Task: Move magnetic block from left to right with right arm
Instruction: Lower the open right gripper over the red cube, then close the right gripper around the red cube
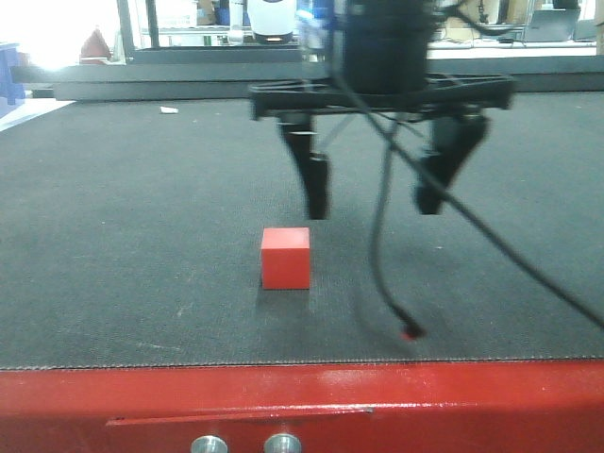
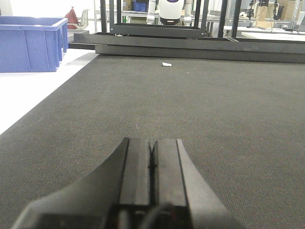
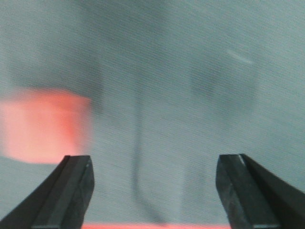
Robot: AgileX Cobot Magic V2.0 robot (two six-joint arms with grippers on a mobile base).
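The magnetic block is a small red-orange cube resting on the dark mat, near the front edge. My right gripper hangs open just above the mat, behind and to the right of the block, with nothing between its fingers. In the right wrist view the block shows blurred at the left, outside the left fingertip, and the gripper is wide open. My left gripper lies low over the mat, jaws pressed together and empty.
A red metal table rim runs along the front. A black cable dangles from the right arm onto the mat. A blue bin stands off the mat at the far left. A small white scrap lies far back.
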